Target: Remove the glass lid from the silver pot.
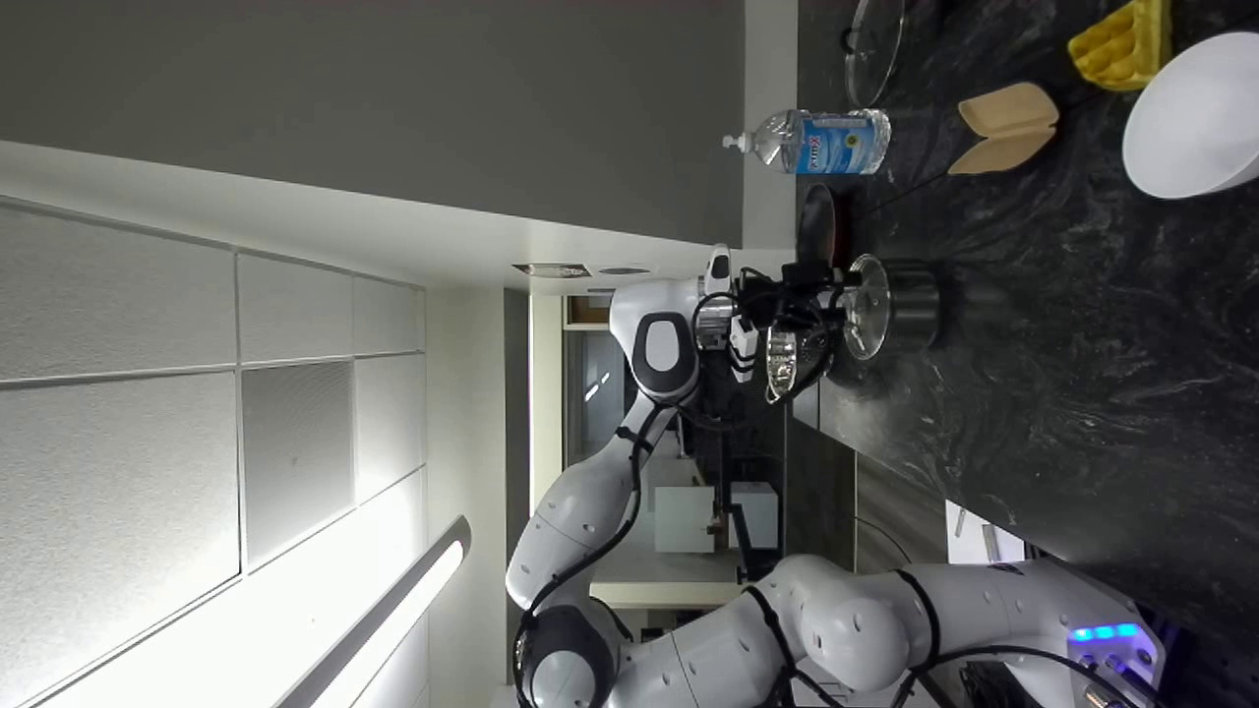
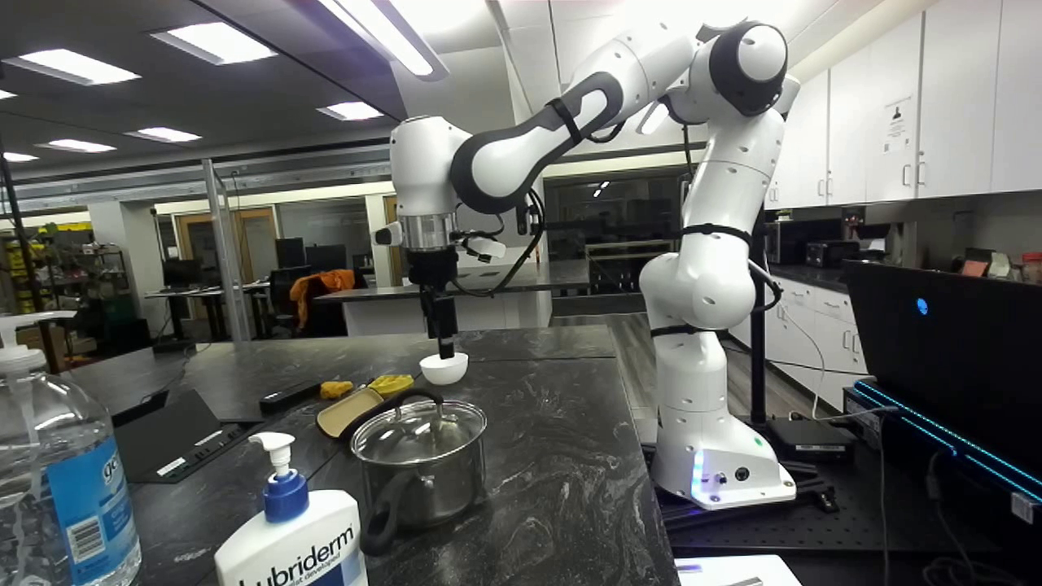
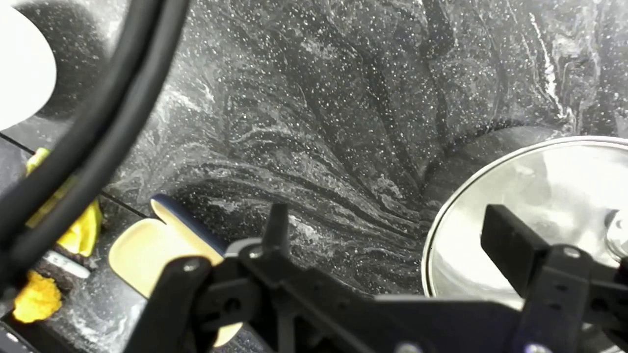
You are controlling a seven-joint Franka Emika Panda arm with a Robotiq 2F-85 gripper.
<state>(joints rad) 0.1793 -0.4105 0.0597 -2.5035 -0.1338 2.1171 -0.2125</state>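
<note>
The glass lid sits on top of the silver pot. In an exterior view, the lid (image 2: 419, 431) shows a dark handle on top, and the pot (image 2: 440, 492) has a dark side handle. The lid (image 1: 870, 310) and pot (image 1: 915, 307) also show in an exterior view. In the wrist view the lid (image 3: 544, 181) is at the right, cut off by the frame, covering the pot's body. My gripper (image 3: 387, 238) is open and empty above the counter. Its right finger overlaps the lid in the wrist view. The gripper also shows in both exterior views (image 1: 846, 298) (image 2: 444, 343).
A tan tray (image 3: 142, 250) lies left of the pot in the wrist view. A white bowl (image 2: 444, 370), yellow items (image 2: 392, 382), a lotion bottle (image 2: 297, 537) and a clear bottle (image 1: 836, 143) stand around. A second glass disc (image 1: 875, 54) lies beyond the clear bottle.
</note>
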